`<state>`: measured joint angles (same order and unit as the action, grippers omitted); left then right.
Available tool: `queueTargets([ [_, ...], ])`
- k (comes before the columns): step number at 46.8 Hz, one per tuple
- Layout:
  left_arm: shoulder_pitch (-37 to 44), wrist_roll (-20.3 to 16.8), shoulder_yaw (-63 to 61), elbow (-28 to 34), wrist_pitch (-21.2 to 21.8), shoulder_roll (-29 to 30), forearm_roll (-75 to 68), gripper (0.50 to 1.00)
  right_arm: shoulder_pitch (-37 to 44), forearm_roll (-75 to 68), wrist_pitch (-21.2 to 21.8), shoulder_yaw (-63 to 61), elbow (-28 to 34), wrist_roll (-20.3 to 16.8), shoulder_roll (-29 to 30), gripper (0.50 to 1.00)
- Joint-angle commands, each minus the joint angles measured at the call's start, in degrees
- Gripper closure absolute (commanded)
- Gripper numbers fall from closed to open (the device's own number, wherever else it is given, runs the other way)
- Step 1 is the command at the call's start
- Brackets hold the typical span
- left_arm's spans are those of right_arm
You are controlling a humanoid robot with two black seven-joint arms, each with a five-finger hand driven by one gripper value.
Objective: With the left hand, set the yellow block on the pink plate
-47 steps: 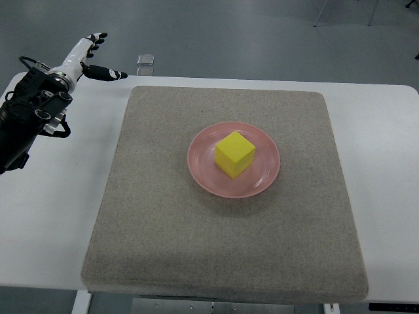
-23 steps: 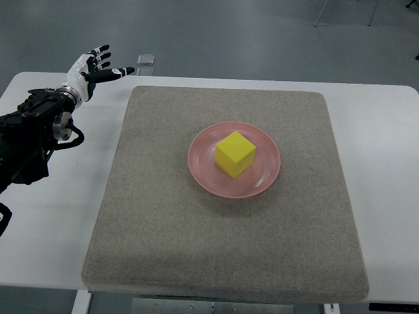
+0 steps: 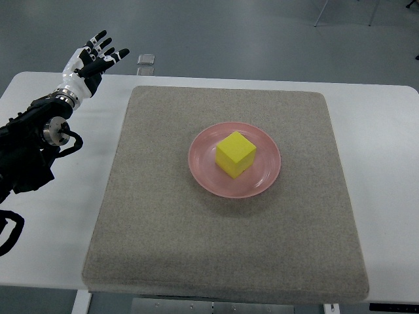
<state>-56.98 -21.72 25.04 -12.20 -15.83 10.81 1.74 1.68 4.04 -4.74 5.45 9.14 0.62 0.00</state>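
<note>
So the yellow block (image 3: 235, 154) sits right in the middle of the pink plate (image 3: 265, 181), flat on one face, turned a bit so a corner points toward the near edge. Looks like the placing part is basically done. The plate rests around the center of a grey felt mat (image 3: 163, 222), which covers most of the white table (image 3: 386, 163), probably there to keep things from sliding. The left hand (image 3: 91, 57) is way off at the far left corner, well apart from the plate, fingers spread wide and holding nothing. Nothing stands between it and the block. There's a small clear thing (image 3: 146, 59) at the table's far edge, can't tell what it is. Right arm isn't showing.
</note>
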Motion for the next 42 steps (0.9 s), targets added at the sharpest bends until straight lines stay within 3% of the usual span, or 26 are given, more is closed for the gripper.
queueTargets([
  [1, -0.07, 0.27, 3.07, -0.11, -0.69, 0.0, 4.22, 0.512, -0.01, 0.0, 0.0, 0.0, 0.0, -0.01, 0.0, 0.576],
  [19, -0.77, 1.68, 5.72, -0.11, 0.98, -2.29, 15.58, 0.512, -0.01, 0.0, 0.0, 0.0, 0.0, -0.01, 0.0, 0.576],
  [30, -1.03, 4.58, 8.88, -0.46, 8.36, -4.75, 15.49, 0.512, -0.01, 0.0, 0.0, 0.0, 0.0, -0.01, 0.0, 0.576],
  [42, -3.84, 4.67, 11.25, -0.72, 6.17, -5.28, 15.4, 0.512, -0.01, 0.0, 0.0, 0.0, 0.0, -0.01, 0.0, 0.576],
])
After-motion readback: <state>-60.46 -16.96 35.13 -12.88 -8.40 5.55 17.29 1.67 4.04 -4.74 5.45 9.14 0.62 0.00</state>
